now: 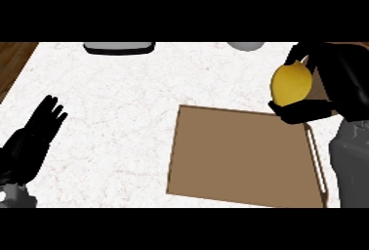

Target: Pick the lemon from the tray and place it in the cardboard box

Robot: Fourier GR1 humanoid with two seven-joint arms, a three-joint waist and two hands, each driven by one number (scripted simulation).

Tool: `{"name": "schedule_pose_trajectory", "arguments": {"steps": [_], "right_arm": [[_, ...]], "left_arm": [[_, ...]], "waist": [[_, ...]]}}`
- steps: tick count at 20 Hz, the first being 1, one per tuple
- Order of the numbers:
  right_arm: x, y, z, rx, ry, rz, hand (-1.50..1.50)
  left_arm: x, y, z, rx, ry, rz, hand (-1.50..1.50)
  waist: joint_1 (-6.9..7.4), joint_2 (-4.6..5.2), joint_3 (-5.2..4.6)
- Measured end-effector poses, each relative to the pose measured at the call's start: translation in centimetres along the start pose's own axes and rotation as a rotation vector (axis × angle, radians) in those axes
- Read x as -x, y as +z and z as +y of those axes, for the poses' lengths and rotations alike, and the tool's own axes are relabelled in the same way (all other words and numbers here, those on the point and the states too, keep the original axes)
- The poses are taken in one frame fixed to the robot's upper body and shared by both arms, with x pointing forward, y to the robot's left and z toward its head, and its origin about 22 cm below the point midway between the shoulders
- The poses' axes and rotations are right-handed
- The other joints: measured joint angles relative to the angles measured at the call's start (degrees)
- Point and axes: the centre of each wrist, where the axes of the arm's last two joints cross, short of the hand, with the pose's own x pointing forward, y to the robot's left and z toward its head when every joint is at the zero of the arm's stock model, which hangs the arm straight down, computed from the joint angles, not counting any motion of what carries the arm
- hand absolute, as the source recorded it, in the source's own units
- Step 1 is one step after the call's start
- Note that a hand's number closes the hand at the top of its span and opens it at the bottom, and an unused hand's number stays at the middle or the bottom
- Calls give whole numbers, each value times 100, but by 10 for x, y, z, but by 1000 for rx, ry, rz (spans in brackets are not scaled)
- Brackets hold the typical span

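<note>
- Our right hand (317, 100) is at the upper right of the frame, with its fingers (299, 113) curled round the lemon (292, 84), grasping it from behind and below so the yellow fruit faces the camera.
- The lemon is held up off the table, just past the upper right corner of the tray, which fills the lower right of the frame as a flat brown surface with a paler right wall.
- We judge that the fruit is carried high so it clears the box rim; what remains is a short move to bring it over the cardboard box behind our right hand, then a release.
- Our left hand (36, 134) rests at the left edge of the frame, fingers straight and released, holding nothing and well apart from the box.
- The table (115, 112) is white marble with faint veining, and a strip of brown wood (13, 61) shows at its upper left corner.
- At the top edge we see a dark tray (119, 47), partly cut off, and a pale grey rounded object (246, 46) we cannot identify.
</note>
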Motion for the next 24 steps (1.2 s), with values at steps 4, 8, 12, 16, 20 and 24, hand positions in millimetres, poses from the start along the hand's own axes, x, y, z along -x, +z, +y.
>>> {"name": "schedule_pose_trajectory", "arguments": {"steps": [4,8,12,16,20,24], "right_arm": [[18,-12,-27,71,1,85,150],[32,-27,-33,91,9,138,150],[66,-40,-41,82,50,157,150],[90,-55,-42,89,51,156,150],[115,-68,-21,85,50,146,150],[136,-74,0,69,36,141,150]], "left_arm": [[-3,-1,2,7,-5,-6,0],[-2,0,-3,13,-3,-3,0],[-3,-4,-5,13,-2,-5,0],[-2,-4,-6,16,-4,-4,0],[-1,-5,-6,17,-6,-11,0],[-3,-2,-5,24,1,-6,0]], "waist": [[36,14,2],[62,21,3],[75,31,4],[91,34,2],[111,42,5],[118,42,5]]}}
